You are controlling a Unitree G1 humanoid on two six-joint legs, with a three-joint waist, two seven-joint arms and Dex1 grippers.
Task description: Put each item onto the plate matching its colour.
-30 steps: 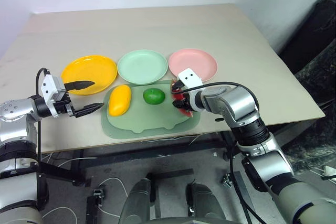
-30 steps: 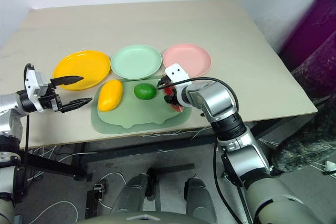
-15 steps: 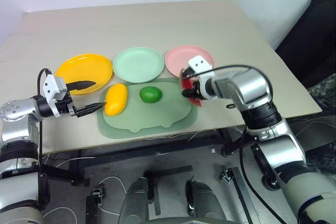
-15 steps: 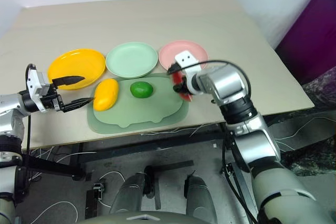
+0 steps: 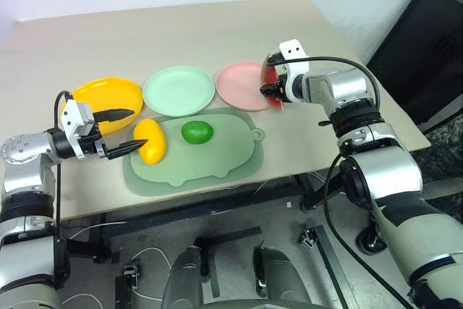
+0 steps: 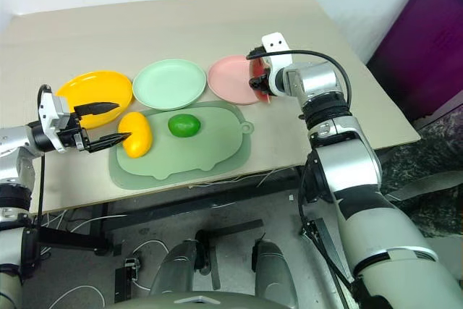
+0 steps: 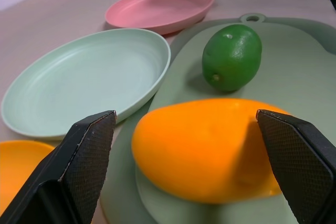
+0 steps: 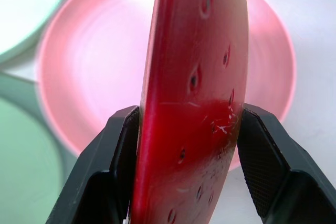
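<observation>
My right gripper [image 5: 273, 86] is shut on the red watermelon wedge [image 8: 194, 77], holding it on edge above the near right rim of the pink plate [image 5: 240, 76]. The yellow mango [image 5: 149, 140] and the green lime [image 5: 197, 132] lie on the pale green mat [image 5: 217, 161]. Beyond the mat sit the mint green plate [image 5: 179, 90] and the orange-yellow plate [image 5: 101, 95], both bare. My left gripper [image 5: 139, 129] stands open at the mango's left end, one finger on each side of it, not closed on it.
The mat's handle tab [image 5: 254, 134] points to the right. The table's front edge [image 5: 217, 186] runs just below the mat. A dark bulky object [image 5: 427, 27] stands off the table's right side.
My right gripper has lifted the watermelon wedge off the mat's right end and carried it up and away to the pink plate. The left gripper has stayed by the mango.
</observation>
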